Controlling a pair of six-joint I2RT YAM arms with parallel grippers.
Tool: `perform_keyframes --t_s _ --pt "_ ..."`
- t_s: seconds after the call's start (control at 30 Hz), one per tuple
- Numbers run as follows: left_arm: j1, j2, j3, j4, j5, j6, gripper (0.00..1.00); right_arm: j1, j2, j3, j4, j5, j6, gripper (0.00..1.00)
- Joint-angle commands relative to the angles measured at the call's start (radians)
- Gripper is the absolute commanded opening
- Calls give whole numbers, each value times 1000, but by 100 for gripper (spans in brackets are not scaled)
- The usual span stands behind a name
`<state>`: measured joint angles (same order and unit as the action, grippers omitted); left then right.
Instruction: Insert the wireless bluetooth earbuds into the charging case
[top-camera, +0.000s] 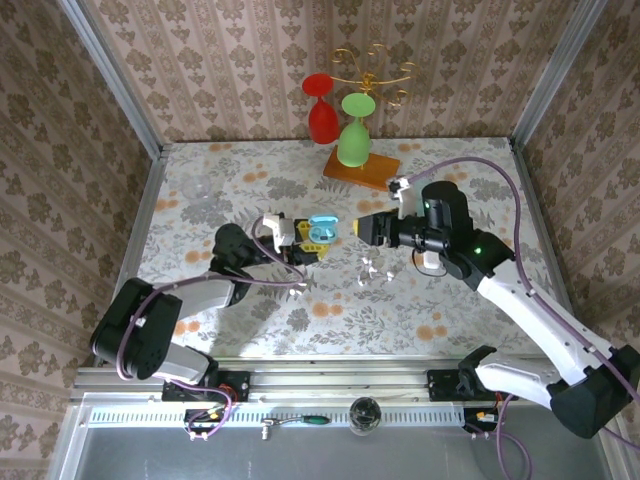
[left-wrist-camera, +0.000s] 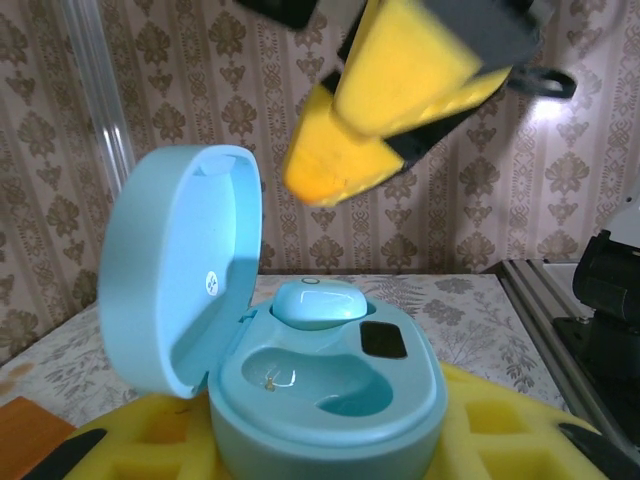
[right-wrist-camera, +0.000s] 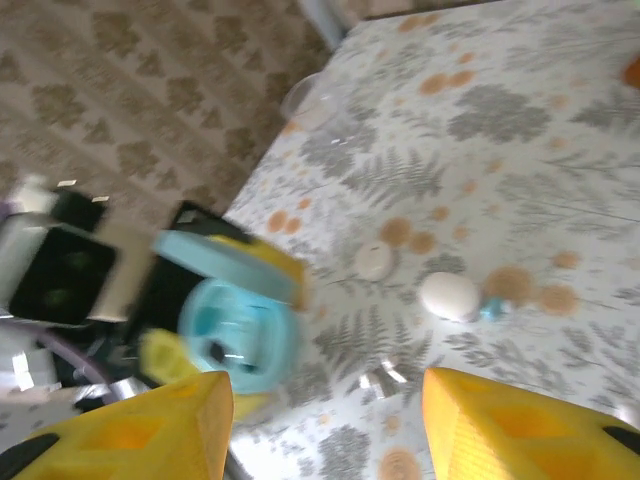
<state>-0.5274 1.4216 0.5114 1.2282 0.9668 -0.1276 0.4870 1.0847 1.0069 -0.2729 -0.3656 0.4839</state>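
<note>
Holding the open charging case (top-camera: 324, 227), the left gripper (top-camera: 312, 240) has its yellow pads closed on the case's base, with the lid tipped up; one light blue earbud (left-wrist-camera: 312, 303) sits in the far well, and the near well (left-wrist-camera: 300, 385) is bare. The right gripper (top-camera: 366, 228) hangs just right of the case, its jaws standing well apart with nothing between them. The loose white pieces (top-camera: 370, 266) lie on the table (top-camera: 450, 300), near this gripper and on the side toward the arm bases; they are too small to tell their long axis. The right arm is the nearer and the only free one, so the next pick probably calls for it to drop and draw back toward those pieces, away from the case.
</note>
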Motion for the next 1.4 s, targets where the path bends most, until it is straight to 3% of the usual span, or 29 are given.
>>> perform_keyframes --t_s 0.0,0.2,0.37,0.63,0.87,1.1,1.37 --pt "30 -48 -30 48 18 -17 35 -58 20 -104 119 71 143 54" --pt "64 -100 -72 46 7 -27 35 -59 221 -108 155 95 240 52" --pt "92 -131 -98 44 4 -35 35 -6 458 -2 158 117 205 48" --pt "90 -153 -112 44 1 -43 35 45 824 247 164 -34 77 54" --pt "87 -163 -118 45 -18 -45 35 55 1039 458 69 -125 -20 56" --pt "85 -176 -122 44 -40 -43 35 41 1134 554 -60 -177 -132 56" --pt "84 -164 -108 42 -51 -74 35 26 1074 468 -79 -215 -168 54"
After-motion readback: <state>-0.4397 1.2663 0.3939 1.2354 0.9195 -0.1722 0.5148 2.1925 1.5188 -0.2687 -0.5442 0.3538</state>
